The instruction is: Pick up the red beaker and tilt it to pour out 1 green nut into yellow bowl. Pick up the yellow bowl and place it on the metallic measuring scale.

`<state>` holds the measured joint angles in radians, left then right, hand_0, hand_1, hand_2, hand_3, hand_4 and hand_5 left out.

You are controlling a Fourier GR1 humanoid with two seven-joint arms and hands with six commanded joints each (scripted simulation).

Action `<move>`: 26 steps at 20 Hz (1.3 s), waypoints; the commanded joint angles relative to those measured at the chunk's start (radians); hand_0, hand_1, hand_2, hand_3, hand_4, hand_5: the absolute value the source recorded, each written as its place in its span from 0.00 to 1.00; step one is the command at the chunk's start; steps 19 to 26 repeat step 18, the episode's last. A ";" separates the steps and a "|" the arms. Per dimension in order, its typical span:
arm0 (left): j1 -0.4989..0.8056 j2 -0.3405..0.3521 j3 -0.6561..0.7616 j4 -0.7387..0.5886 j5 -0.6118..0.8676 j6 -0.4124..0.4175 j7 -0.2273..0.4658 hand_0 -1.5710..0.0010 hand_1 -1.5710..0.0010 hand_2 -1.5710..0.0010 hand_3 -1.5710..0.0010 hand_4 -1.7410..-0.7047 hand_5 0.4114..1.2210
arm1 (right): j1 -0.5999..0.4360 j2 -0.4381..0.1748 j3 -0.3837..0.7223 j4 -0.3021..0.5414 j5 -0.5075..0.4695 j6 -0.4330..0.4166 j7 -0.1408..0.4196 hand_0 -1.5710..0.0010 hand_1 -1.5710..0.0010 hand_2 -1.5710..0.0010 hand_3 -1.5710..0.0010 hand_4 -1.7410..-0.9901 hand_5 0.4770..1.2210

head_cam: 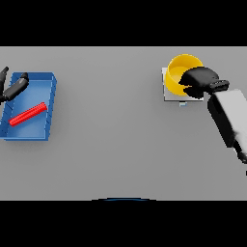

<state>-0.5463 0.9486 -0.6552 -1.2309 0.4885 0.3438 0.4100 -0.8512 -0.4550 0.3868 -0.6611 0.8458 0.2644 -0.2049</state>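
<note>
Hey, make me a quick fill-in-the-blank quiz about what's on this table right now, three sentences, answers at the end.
1. The red beaker lies on its side in the ___ tray.
2. The yellow bowl sits on the metallic ___.
3. The hand at the bowl's rim is the robot's ___ hand.

Missing words: blue; scale; right

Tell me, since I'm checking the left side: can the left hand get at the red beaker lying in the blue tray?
Probably yes. The left hand hovers at the blue tray near its far left corner, and the red beaker lies uncovered just below it, with nothing between them.
</note>
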 commanded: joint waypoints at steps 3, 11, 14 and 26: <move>-0.025 -0.007 0.002 0.023 -0.001 -0.015 0.011 1.00 1.00 1.00 1.00 0.98 0.38 | -0.004 -0.002 -0.012 0.016 -0.004 0.017 -0.005 0.28 0.16 0.15 0.33 0.05 1.00; -0.035 -0.014 0.001 0.042 -0.006 -0.026 0.004 1.00 1.00 1.00 1.00 0.98 0.36 | -0.010 -0.009 0.006 0.034 0.013 0.029 -0.031 0.88 0.81 0.72 0.69 0.34 0.51; -0.027 -0.020 0.004 0.045 0.000 -0.025 -0.007 1.00 1.00 1.00 1.00 0.98 0.35 | -0.027 -0.013 0.008 0.055 0.016 0.046 -0.033 0.94 0.90 0.84 0.76 0.40 0.45; -0.021 -0.004 0.003 0.025 -0.004 -0.018 -0.003 1.00 1.00 1.00 1.00 0.99 0.35 | -0.018 -0.013 0.002 0.054 0.008 0.068 -0.007 0.97 0.96 0.93 0.83 0.44 0.38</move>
